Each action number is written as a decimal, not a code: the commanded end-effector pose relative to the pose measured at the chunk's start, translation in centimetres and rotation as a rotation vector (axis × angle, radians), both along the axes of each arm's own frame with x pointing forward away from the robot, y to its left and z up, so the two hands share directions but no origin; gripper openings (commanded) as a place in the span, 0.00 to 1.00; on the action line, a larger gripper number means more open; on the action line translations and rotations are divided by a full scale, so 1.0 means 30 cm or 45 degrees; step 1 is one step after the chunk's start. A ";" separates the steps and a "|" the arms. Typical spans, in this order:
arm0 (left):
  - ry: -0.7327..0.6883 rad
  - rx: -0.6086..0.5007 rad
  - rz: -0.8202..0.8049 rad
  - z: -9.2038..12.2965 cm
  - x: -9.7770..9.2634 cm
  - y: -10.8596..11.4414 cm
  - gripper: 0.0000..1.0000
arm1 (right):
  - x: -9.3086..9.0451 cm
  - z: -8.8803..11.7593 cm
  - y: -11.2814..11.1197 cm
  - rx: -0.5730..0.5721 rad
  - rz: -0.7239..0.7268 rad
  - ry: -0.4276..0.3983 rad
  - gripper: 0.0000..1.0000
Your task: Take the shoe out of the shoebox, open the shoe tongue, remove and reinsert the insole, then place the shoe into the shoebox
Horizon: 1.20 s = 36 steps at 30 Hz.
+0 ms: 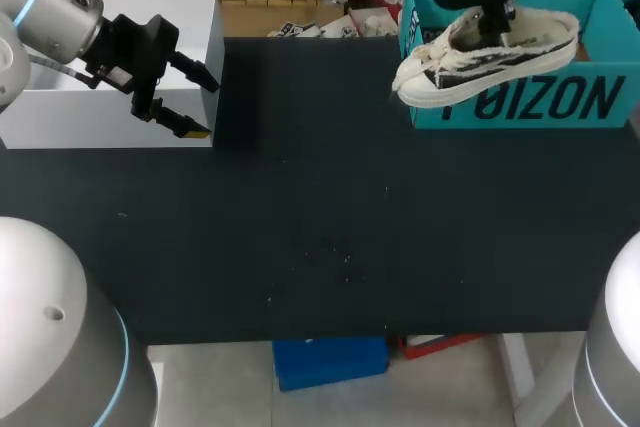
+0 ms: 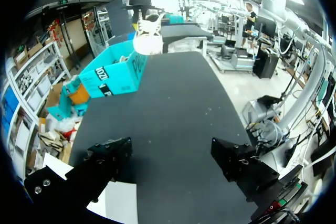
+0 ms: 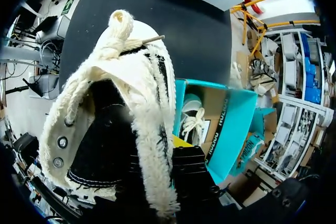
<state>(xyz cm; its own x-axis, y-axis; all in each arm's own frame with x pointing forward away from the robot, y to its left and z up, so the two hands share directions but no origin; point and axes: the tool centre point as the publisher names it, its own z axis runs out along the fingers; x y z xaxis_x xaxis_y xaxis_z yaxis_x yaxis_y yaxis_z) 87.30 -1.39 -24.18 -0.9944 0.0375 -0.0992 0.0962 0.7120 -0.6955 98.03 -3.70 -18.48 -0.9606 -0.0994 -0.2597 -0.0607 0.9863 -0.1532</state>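
A cream and black sneaker (image 1: 490, 52) hangs in the air over the front wall of the teal shoebox (image 1: 525, 102) at the back right, toe pointing left. My right gripper (image 1: 495, 17) is shut on its side wall from above. In the right wrist view the sneaker (image 3: 115, 114) fills the space at the gripper (image 3: 167, 148), one finger outside the collar, the other hidden inside. A second sneaker (image 3: 193, 120) lies in the shoebox (image 3: 228, 124) below. My left gripper (image 1: 188, 102) stands open at the back left, holding nothing; its view shows the sneaker (image 2: 148, 38) far ahead.
A white box (image 1: 110, 97) stands at the back left corner, under my left gripper. The black table (image 1: 320, 217) stretches between the two arms. In the left wrist view the white box's corner (image 2: 118, 203) lies just below the gripper (image 2: 173, 163).
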 end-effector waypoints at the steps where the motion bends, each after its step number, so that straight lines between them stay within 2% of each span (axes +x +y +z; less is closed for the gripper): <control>1: -0.004 0.001 0.002 -0.004 0.000 -0.002 1.00 | 0.008 0.016 -0.007 0.010 0.001 0.013 0.00; 15: -0.004 0.001 0.002 -0.004 0.000 -0.002 1.00 | 0.008 0.016 -0.007 0.010 0.001 0.013 0.00; 17: -0.004 0.001 0.002 -0.004 0.000 -0.002 1.00 | 0.027 0.002 -0.017 0.034 -0.031 -0.025 0.00; 23: -0.004 0.001 0.002 -0.004 0.000 -0.002 1.00 | 0.095 -0.018 -0.075 0.043 -0.052 -0.037 0.00; 31: -0.004 0.001 0.002 -0.004 0.000 -0.002 1.00 | 0.210 -0.030 -0.210 0.093 -0.043 -0.026 0.00; 36: -0.004 0.001 0.002 -0.004 0.000 -0.002 1.00 | 0.308 -0.026 -0.301 0.142 -0.061 -0.024 0.00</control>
